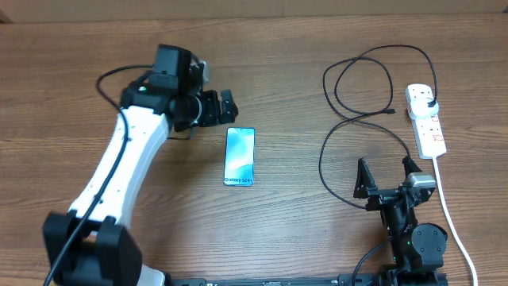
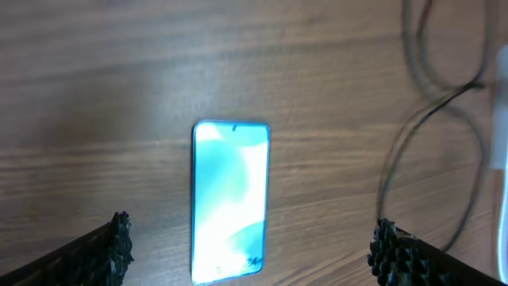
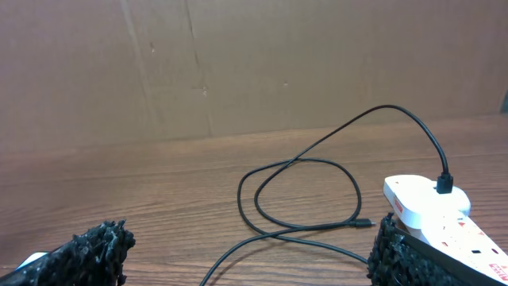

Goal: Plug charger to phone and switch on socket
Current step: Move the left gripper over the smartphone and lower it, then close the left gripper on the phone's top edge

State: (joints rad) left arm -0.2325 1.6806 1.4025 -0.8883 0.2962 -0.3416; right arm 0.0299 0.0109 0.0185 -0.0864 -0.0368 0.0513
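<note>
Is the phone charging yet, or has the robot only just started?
Just started. Done: the charger's white plug sits in the power strip. In hand: nothing; the left fingers and right fingers are open and empty. Left: its connector lies apart from the phone, and the strip probably needs switching on.

Phone (image 1: 240, 156) screen-up, left gripper (image 1: 227, 108) near its upper left corner, charger (image 1: 321, 161) in loose loops beside the socket (image 1: 427, 121).
</note>
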